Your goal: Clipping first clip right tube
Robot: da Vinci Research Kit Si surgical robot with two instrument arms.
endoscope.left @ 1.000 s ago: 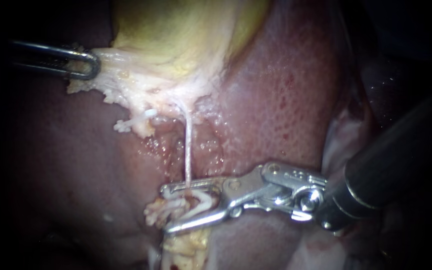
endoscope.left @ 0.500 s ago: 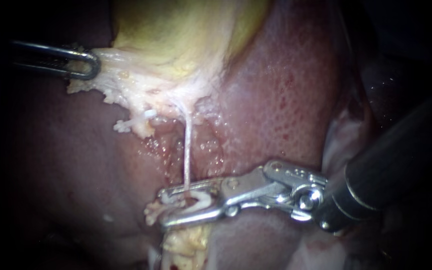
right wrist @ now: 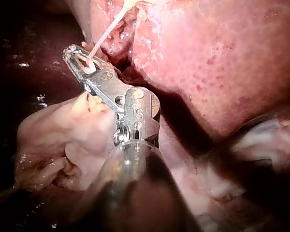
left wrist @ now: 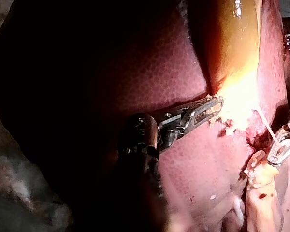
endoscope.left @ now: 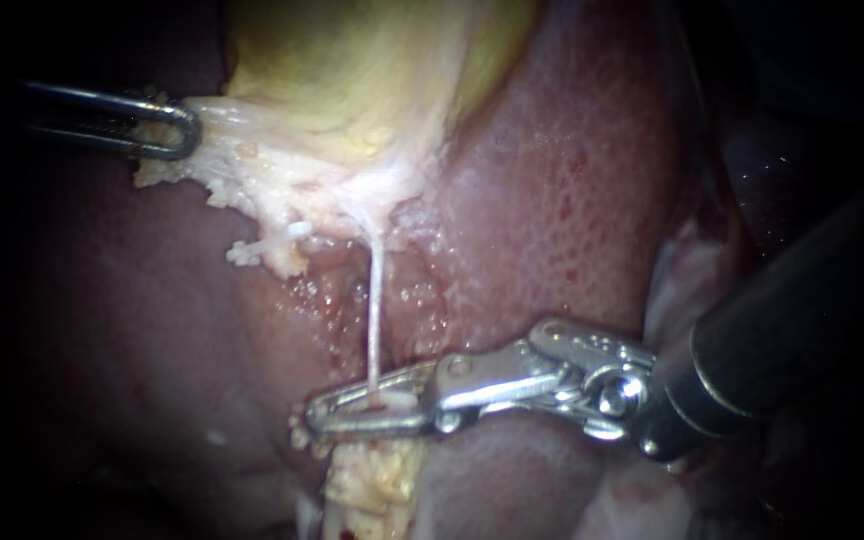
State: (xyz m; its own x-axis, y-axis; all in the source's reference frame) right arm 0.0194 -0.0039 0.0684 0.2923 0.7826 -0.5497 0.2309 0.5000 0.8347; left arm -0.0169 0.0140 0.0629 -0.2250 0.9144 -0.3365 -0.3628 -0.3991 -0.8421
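A thin white tube [endoscope.left: 374, 300] runs down from the pale tissue under the yellow gallbladder [endoscope.left: 372, 60] to my right instrument [endoscope.left: 314, 413]. Its jaws lie together across the tube's lower end, shut on it. In the right wrist view the same tube [right wrist: 108, 26] enters the closed jaws of the right instrument [right wrist: 71, 52] near their tip. My left instrument [endoscope.left: 188, 130] is at the upper left, its jaws shut on the pale fringe of tissue beside the gallbladder. The left wrist view shows the left instrument [left wrist: 216, 102] holding that fringe, with the right instrument [left wrist: 275, 157] beyond it.
Red-brown liver [endoscope.left: 572, 180] lies around and behind the tube. A short white stub [endoscope.left: 272, 240] sticks out left of the tube's upper end. A lump of pale fatty tissue [endoscope.left: 372, 480] sits just under the right jaws.
The right instrument's jaws, open around the tube a second ago, have closed together on it. The left instrument has stayed put.
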